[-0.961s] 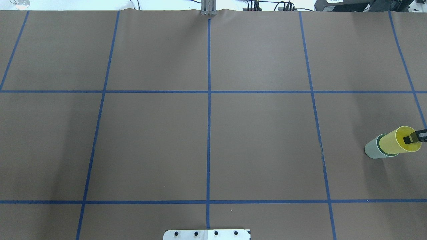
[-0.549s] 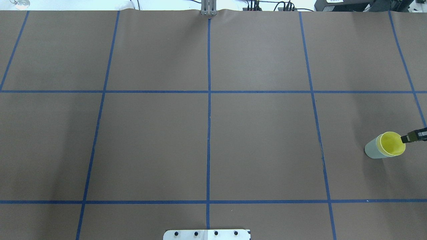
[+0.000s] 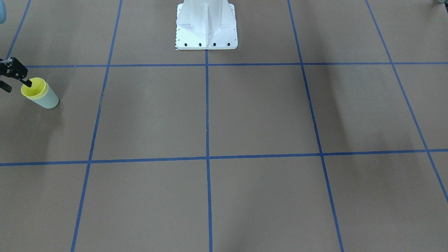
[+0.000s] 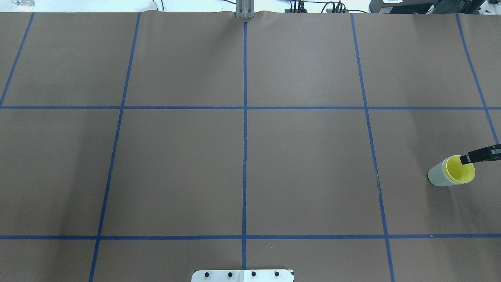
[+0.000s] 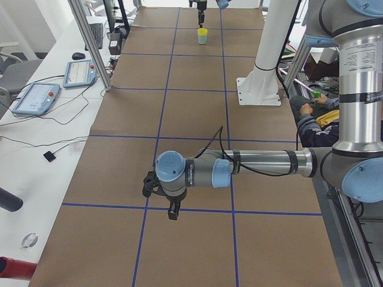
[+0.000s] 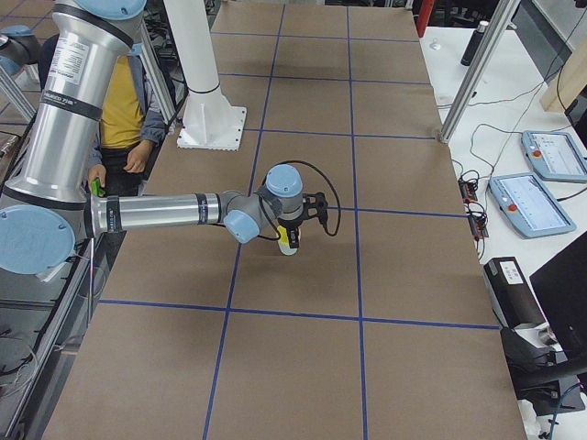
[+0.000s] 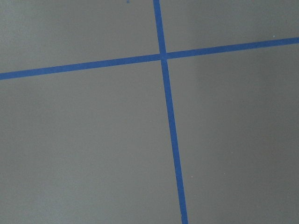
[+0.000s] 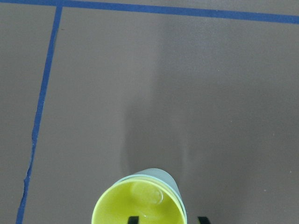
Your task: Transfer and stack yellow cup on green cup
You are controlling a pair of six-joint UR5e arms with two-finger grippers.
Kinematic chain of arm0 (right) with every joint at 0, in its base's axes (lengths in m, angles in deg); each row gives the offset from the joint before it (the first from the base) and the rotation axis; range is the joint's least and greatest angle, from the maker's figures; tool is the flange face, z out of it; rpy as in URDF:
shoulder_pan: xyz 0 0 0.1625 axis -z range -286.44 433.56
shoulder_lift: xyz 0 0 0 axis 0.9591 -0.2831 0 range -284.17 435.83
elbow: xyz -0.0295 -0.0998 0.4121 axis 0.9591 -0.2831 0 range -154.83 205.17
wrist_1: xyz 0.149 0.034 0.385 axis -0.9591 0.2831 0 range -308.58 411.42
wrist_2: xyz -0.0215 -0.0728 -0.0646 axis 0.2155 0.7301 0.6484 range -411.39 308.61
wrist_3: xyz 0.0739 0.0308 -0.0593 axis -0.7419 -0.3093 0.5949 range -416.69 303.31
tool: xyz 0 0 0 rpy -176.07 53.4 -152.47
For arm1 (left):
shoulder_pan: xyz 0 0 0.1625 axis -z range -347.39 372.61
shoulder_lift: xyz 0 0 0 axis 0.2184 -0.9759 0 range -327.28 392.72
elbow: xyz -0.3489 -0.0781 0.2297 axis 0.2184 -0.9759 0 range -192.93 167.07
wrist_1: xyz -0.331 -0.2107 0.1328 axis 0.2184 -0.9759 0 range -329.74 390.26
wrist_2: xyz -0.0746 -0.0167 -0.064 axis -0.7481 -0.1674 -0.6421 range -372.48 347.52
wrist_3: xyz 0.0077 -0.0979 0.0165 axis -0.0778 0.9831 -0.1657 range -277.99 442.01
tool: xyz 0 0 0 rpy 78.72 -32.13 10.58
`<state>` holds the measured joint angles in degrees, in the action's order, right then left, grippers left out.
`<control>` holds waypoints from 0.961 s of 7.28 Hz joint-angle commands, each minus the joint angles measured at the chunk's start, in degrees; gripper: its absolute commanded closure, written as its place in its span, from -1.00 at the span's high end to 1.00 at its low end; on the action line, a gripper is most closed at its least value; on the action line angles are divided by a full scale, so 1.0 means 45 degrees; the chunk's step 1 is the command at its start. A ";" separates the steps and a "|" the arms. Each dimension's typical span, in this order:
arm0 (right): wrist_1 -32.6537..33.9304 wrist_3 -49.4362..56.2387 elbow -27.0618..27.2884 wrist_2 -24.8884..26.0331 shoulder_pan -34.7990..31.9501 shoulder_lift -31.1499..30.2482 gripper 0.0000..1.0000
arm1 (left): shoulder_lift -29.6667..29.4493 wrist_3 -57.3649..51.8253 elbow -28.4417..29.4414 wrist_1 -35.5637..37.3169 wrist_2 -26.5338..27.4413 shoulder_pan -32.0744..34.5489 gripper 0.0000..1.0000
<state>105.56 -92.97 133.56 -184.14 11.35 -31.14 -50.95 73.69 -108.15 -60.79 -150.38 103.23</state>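
The yellow cup (image 4: 458,170) sits nested upright inside the green cup (image 4: 435,176) at the table's right edge. In the front-facing view the yellow cup (image 3: 33,88) shows only its rim above the green cup (image 3: 49,100). My right gripper (image 3: 16,86) is open, hovering at the rim. In the right wrist view the right gripper (image 8: 167,218) has one fingertip over the yellow cup (image 8: 138,203) and one outside, with the green cup (image 8: 159,174) below. The left gripper (image 5: 160,200) hangs over bare table at the far left; I cannot tell its state.
The white robot base (image 3: 206,28) stands at the table's middle rear. Blue tape lines (image 4: 245,117) grid the brown table cover. A seated person (image 6: 124,110) is beside the base. Tablets (image 6: 537,197) lie on the side bench.
The yellow cup dropped from a raised, tilted hold down into the green cup. The right gripper let go of it and drew back slightly from the rim.
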 commanded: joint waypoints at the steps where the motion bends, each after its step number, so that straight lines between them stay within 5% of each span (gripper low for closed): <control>1: 0.0773 0.0111 -0.0044 -0.0031 -0.0723 0.0446 1.00 | 0.0000 -0.0007 0.0009 -0.0002 0.0000 0.0000 1.00; 7: 0.9443 0.9317 -0.0063 0.0240 -0.5704 0.2460 1.00 | 0.0019 0.0012 0.0028 -0.0002 0.0000 0.0000 1.00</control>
<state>140.95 -59.53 133.61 -183.77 -10.57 -21.36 -50.87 73.67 -108.10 -60.80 -150.37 103.23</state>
